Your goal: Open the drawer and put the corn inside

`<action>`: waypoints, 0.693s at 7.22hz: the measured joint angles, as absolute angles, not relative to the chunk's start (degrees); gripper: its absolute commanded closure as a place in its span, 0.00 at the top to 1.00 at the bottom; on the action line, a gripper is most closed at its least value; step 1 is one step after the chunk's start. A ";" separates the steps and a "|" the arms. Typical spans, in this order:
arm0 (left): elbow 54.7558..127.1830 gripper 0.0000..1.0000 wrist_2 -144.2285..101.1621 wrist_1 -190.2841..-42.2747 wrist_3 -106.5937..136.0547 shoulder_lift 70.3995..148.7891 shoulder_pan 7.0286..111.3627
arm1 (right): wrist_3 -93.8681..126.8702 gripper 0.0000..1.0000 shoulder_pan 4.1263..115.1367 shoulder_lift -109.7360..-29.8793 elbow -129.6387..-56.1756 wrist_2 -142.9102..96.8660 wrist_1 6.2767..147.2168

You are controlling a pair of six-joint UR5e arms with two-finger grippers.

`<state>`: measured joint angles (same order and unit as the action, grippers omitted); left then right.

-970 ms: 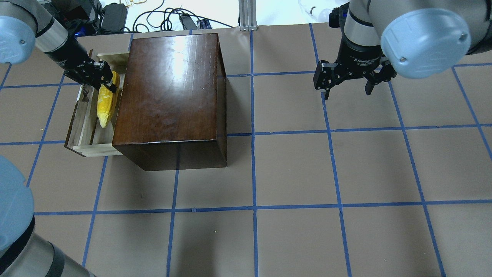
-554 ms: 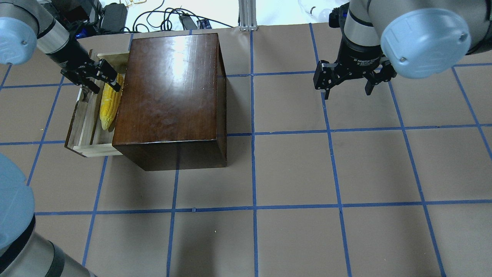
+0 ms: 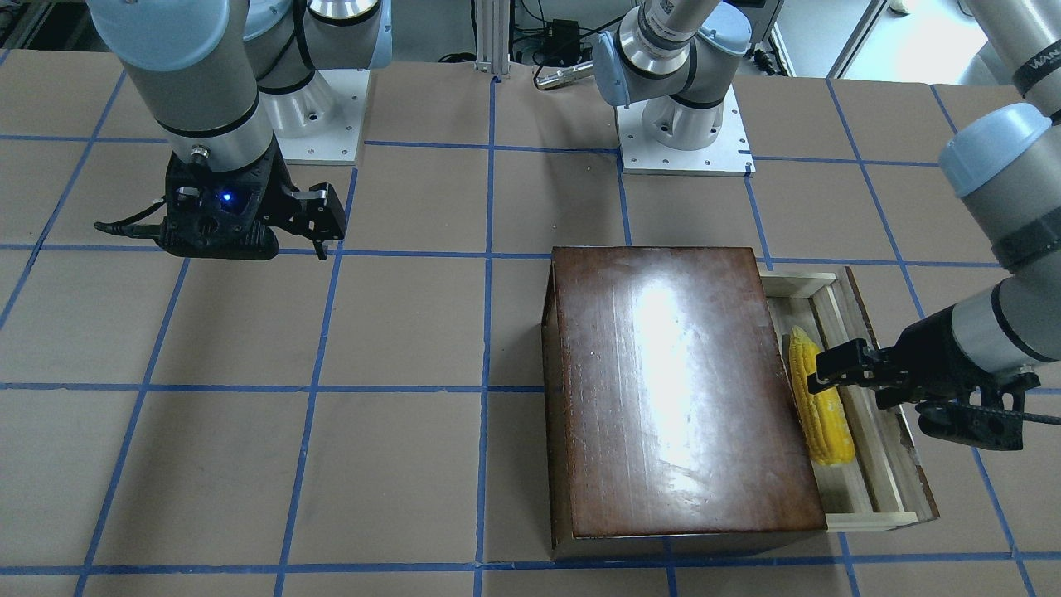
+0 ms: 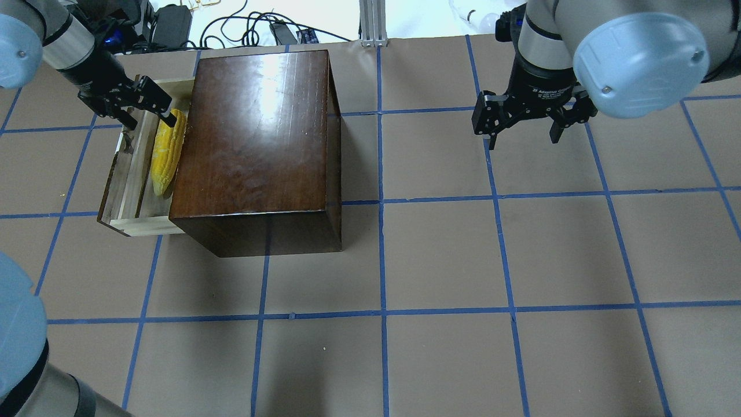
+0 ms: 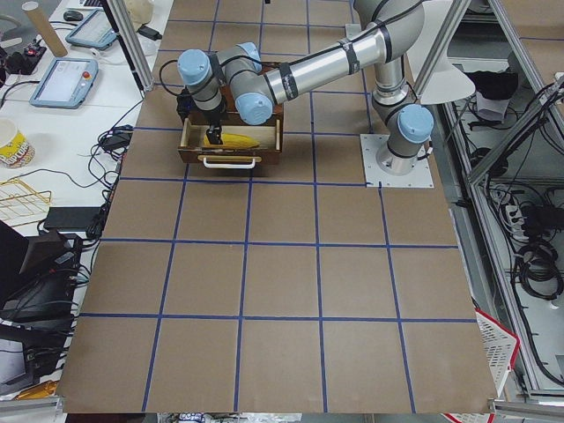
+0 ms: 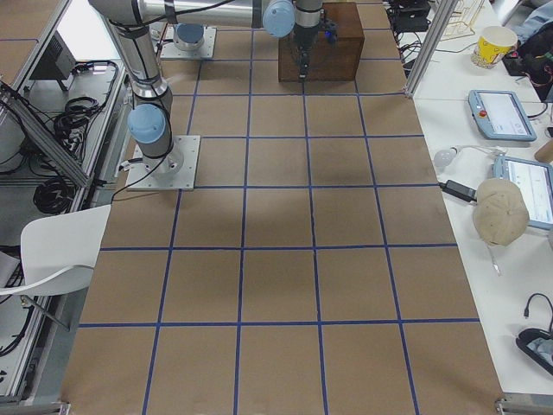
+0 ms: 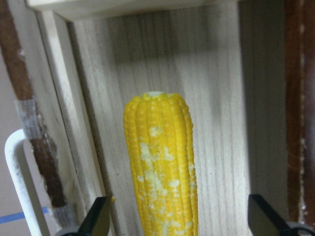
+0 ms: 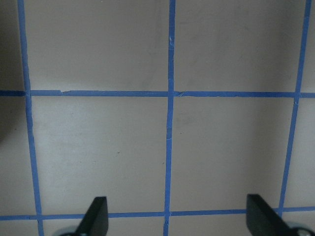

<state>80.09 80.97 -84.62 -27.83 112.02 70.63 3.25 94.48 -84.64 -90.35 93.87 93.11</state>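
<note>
Corn (image 4: pixel 164 153) in drawer (image 4: pixel 131 179), left claw (image 4: pixel 149 120) spread, empty

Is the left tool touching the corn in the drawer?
Apart. The left wrist view shows the left tool open, its fingers on both sides of the corn, with bare drawer wood between each and it.

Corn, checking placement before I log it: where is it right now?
In the overhead view the corn lies inside the open drawer at the left, beside the dark wooden box, with the open left gripper over its far end.
</note>
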 measured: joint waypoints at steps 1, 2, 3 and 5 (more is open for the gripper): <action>79.22 1.00 81.58 -85.91 -27.74 110.95 70.83 | 3.25 1.00 94.48 -84.64 -90.35 93.87 93.10; 78.00 1.00 83.04 -87.47 -27.71 109.91 71.30 | 3.25 1.00 94.48 -84.64 -90.35 93.87 93.11; 77.08 1.00 84.72 -88.29 -27.29 108.89 72.35 | 3.25 1.00 94.48 -84.64 -90.35 93.87 93.10; 76.56 1.00 87.41 -89.24 -22.73 106.69 75.43 | 3.25 1.00 94.48 -84.64 -90.35 93.87 93.08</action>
<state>76.56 87.41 -89.24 -22.73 106.69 75.43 3.25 94.48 -84.64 -90.35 93.87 93.08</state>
